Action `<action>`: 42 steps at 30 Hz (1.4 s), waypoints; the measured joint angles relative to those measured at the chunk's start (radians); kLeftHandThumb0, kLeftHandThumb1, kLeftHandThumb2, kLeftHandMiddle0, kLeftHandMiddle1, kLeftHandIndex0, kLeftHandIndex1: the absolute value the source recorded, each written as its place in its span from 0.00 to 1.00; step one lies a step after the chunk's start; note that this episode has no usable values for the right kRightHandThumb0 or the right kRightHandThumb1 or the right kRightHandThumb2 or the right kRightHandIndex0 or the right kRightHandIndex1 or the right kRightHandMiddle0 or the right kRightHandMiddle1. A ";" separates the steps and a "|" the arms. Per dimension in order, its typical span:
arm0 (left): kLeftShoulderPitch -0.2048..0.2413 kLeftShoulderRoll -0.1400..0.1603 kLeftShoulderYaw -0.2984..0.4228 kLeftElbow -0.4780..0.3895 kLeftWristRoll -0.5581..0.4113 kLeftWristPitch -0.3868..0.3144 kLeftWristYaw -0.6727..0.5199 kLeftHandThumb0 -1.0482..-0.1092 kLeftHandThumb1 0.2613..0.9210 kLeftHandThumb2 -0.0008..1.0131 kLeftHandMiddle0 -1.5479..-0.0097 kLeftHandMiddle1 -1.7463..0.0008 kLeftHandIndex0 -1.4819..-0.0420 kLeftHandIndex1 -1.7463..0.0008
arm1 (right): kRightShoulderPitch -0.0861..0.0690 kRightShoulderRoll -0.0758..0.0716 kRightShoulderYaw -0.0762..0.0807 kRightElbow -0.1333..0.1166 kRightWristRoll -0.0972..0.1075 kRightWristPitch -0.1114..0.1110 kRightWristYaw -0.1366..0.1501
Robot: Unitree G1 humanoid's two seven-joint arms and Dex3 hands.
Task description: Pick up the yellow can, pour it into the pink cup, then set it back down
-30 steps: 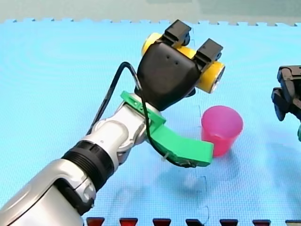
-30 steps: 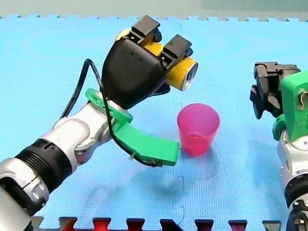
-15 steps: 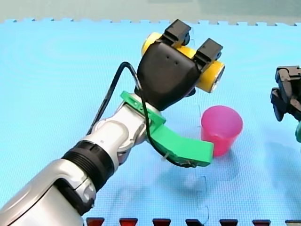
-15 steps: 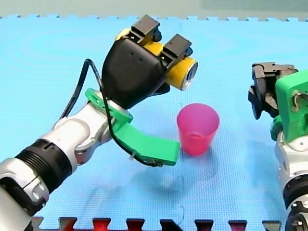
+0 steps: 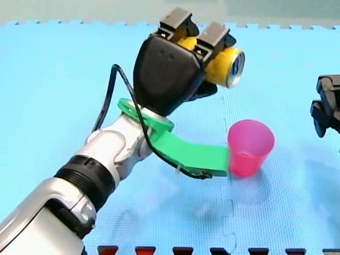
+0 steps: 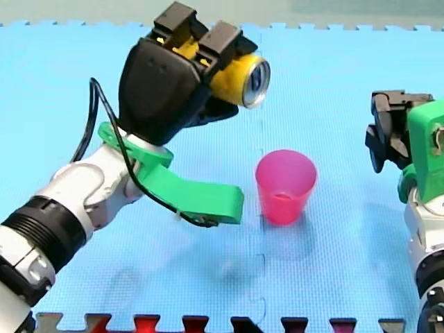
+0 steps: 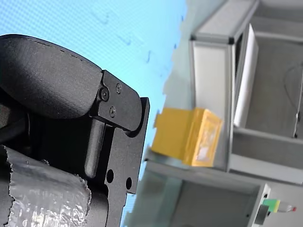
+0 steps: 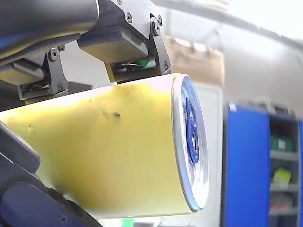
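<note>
My left hand [image 5: 197, 49] is shut on the yellow can [image 5: 226, 66], which lies on its side in the air with its silver top facing right. The can hangs above and a little left of the pink cup [image 5: 249, 146], clear of its rim. The cup stands upright on the blue mat [image 6: 333, 69]. In the second wrist view the can [image 8: 118, 146] sits under two black fingers [image 8: 118, 42] of that hand. My right hand [image 6: 387, 133] is at the right edge, to the right of the cup, holding nothing.
The green camera bracket [image 5: 194, 154] on my left wrist hangs just beside the cup's left side. Red tiles [image 6: 194, 324] line the mat's near edge. The first wrist view has a black hand [image 7: 71, 123] and grey shelving [image 7: 236, 94] beyond the mat.
My left hand has risen and shifted left with the can, so the can's top now sits higher above the cup. The right hand has barely moved.
</note>
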 measured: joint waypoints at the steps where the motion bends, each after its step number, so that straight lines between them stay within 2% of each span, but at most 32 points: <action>1: 0.005 0.000 0.017 0.007 -0.023 -0.021 0.001 0.63 0.93 0.00 0.36 0.47 0.23 0.85 | 0.000 0.000 -0.001 0.001 0.002 0.000 0.000; 3: 0.018 -0.001 0.048 0.015 -0.066 -0.071 0.002 0.59 0.90 0.00 0.29 0.72 0.22 0.96 | 0.000 0.000 -0.003 0.002 0.003 0.001 0.000; 4: 0.025 -0.001 0.064 0.018 -0.090 -0.107 0.002 0.60 0.83 0.00 0.24 0.83 0.23 0.98 | 0.000 0.000 -0.003 0.003 0.003 0.001 0.000; 7: 0.044 -0.003 0.109 0.028 -0.149 -0.192 0.005 0.62 0.78 0.00 0.16 0.91 0.18 0.99 | -0.001 0.001 -0.003 0.004 0.003 0.001 0.001; 9: 0.057 -0.003 0.152 0.031 -0.192 -0.241 0.020 0.62 0.77 0.00 0.15 0.93 0.17 0.99 | -0.001 0.000 -0.005 0.005 0.006 0.001 0.005; 12: 0.078 0.000 0.201 0.024 -0.239 -0.279 0.006 0.62 0.76 0.00 0.15 0.95 0.16 0.99 | -0.001 -0.002 -0.008 0.006 0.008 0.002 0.010; 18: 0.150 -0.011 0.275 0.002 -0.374 -0.382 -0.163 0.69 0.75 0.01 0.15 0.97 0.16 1.00 | -0.001 -0.003 -0.011 0.008 0.009 0.005 0.017; 24: 0.185 -0.040 0.313 0.003 -0.529 -0.431 -0.359 0.71 0.77 0.01 0.14 0.98 0.17 1.00 | -0.001 0.002 -0.011 0.008 0.007 0.005 0.018; 34: 0.254 -0.071 0.368 -0.041 -0.782 -0.411 -0.666 0.74 0.77 0.00 0.12 0.99 0.17 1.00 | -0.001 0.003 -0.011 0.008 0.007 0.005 0.023; 42: 0.333 -0.076 0.442 -0.101 -0.991 -0.330 -0.885 0.75 0.78 0.00 0.13 1.00 0.18 1.00 | -0.001 0.003 -0.013 0.008 0.008 0.005 0.037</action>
